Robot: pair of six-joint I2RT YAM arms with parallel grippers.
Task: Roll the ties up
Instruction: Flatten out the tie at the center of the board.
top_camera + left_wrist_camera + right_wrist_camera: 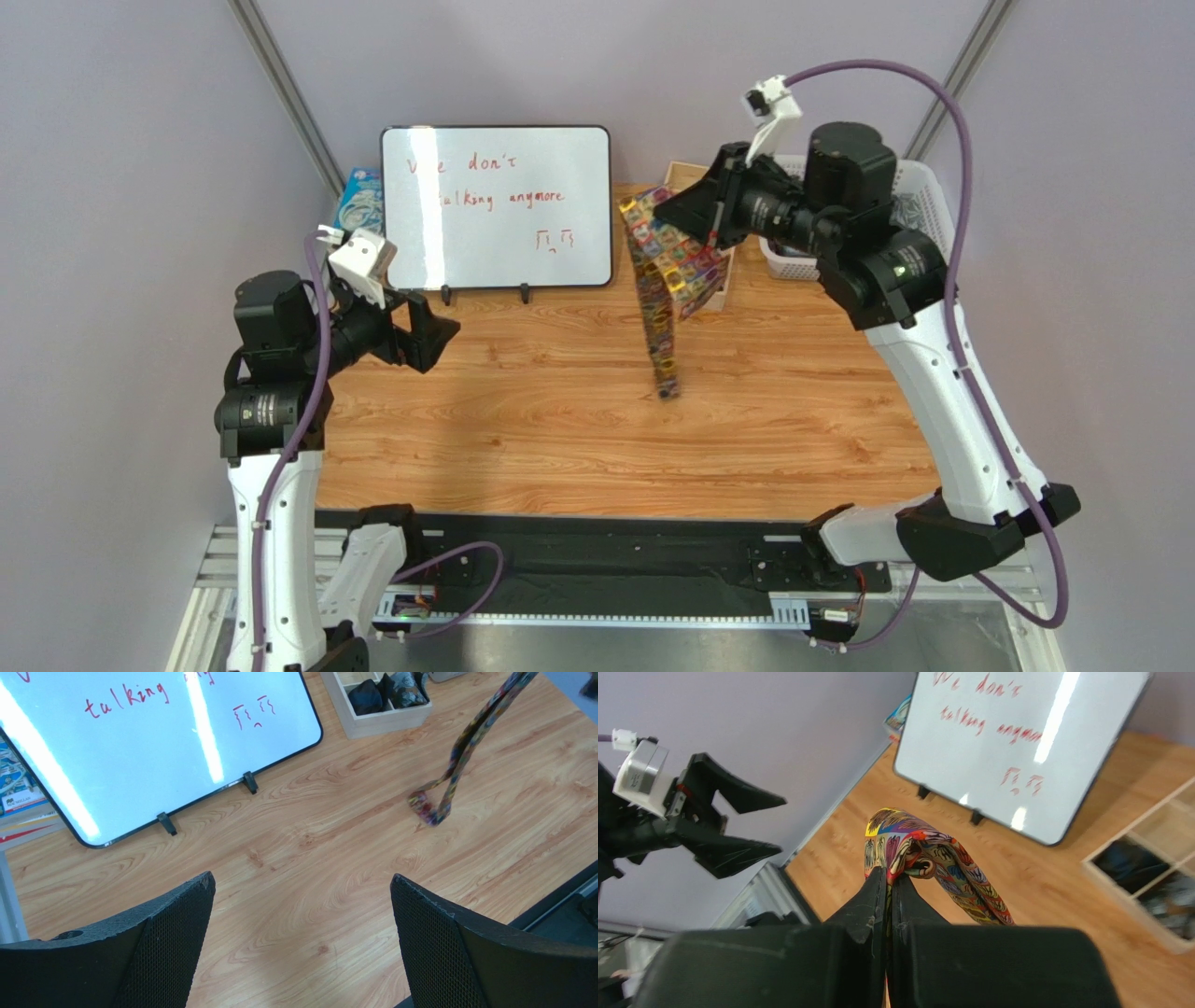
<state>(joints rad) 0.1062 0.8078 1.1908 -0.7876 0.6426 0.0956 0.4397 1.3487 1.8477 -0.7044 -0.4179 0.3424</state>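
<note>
A multicoloured yellow-red tie (662, 273) hangs doubled from my right gripper (697, 213), which is shut on its upper fold (917, 847) high above the back of the table. The tie's lower end (428, 807) hangs in the air above the wood. Dark rolled ties (367, 696) lie in the compartments of a wooden box (388, 721) behind it. My left gripper (302, 882) is open with nothing between its fingers, held above the left part of the table (561, 406) well away from the tie. In the top view it (435, 333) points to the right.
A whiteboard (498, 207) with red writing stands on small feet at the back left. Books (17, 791) lie behind its left edge. A white basket (919, 196) sits at the back right behind the right arm. A black rail (617, 553) runs along the near edge.
</note>
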